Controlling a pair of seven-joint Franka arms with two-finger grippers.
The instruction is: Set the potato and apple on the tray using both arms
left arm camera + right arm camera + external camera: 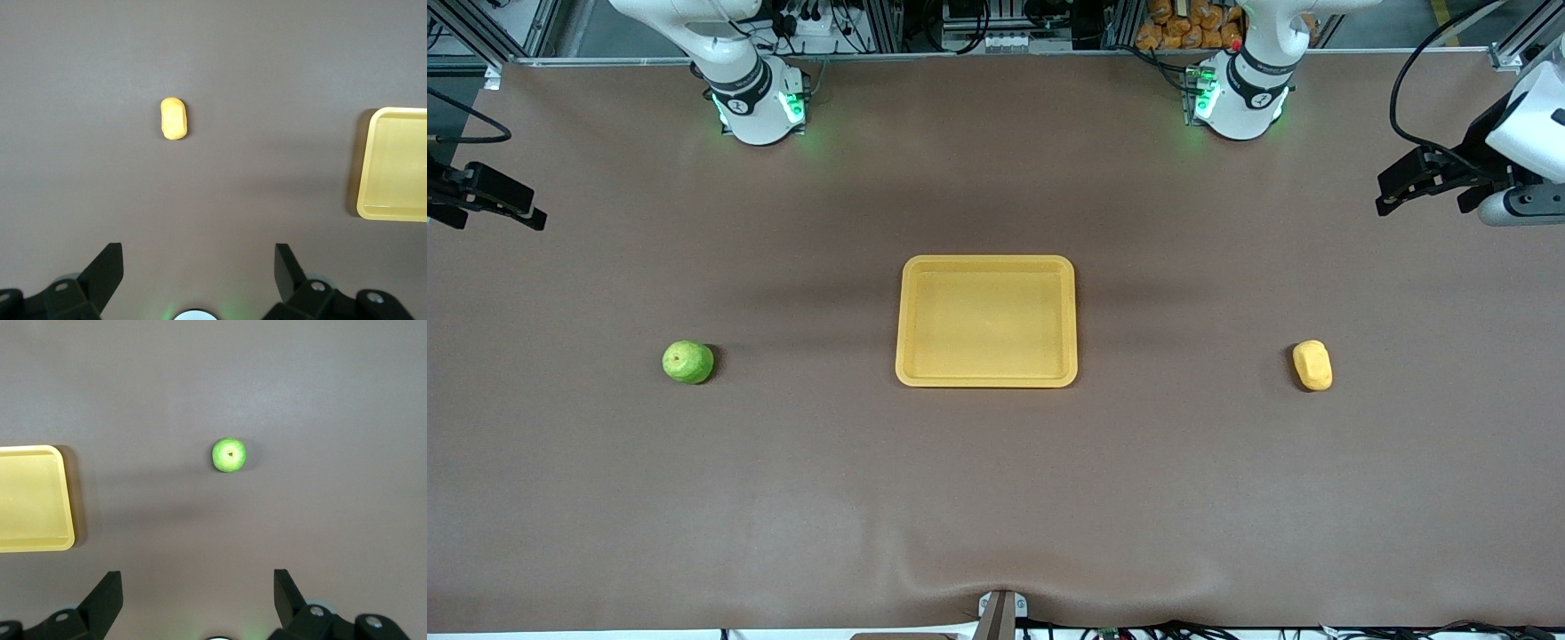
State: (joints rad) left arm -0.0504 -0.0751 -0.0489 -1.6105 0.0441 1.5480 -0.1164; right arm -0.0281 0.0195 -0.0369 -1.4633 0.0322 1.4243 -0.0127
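Tray sits mid-frame in the front view, nothing in it. Apple lies at centre-left, toward the right arm's end; potato at centre-right, toward the left arm's end. Both well apart from the tray. Left gripper hangs at the upper right edge, right gripper at the upper left edge; both spread wide, holding nothing. Risks: the round apple rolling if nudged off-centre; the smooth potato slipping if pinched near a blunt end; the arms crowding each other over the tray.
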